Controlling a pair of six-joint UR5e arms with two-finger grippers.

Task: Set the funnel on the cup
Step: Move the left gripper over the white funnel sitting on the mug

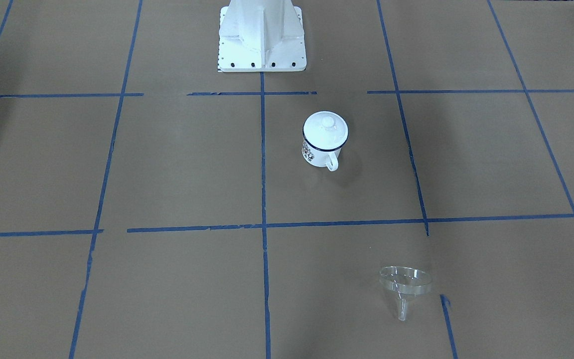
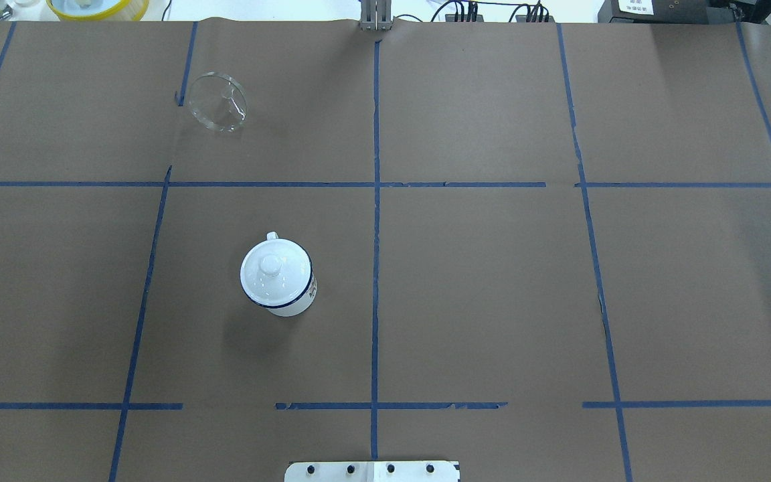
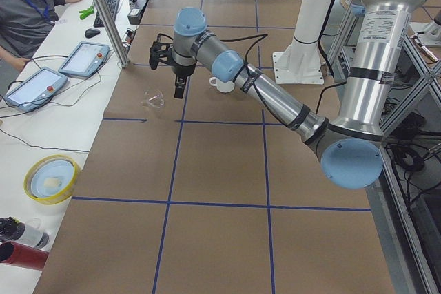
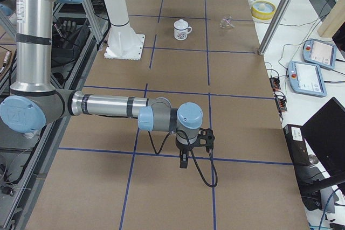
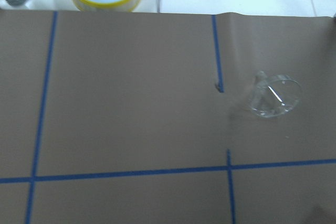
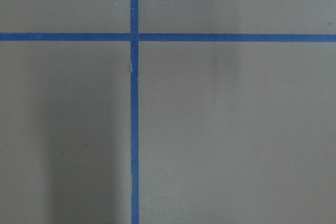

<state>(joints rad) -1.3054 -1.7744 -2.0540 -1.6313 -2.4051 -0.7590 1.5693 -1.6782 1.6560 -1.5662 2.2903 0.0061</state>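
Observation:
The clear funnel (image 1: 405,281) lies tilted on the brown table, spout pointing at the operators' side; it also shows in the overhead view (image 2: 218,102) and the left wrist view (image 5: 273,95). The white cup (image 1: 317,154) with a dark blue rim stands upright near the table's middle (image 2: 298,304), and a white lid with a knob (image 2: 270,264) sits on it. My left gripper (image 3: 178,87) hangs above the table between cup and funnel, holding nothing I can see; I cannot tell if it is open. My right gripper (image 4: 184,162) hangs over bare table far from both; I cannot tell its state.
A yellow-rimmed bowl (image 2: 98,7) stands beyond the table's far edge near the funnel. The white robot base (image 1: 262,40) is behind the cup. An operator (image 3: 27,12) and teach pendants (image 3: 83,58) are beside the table's far side.

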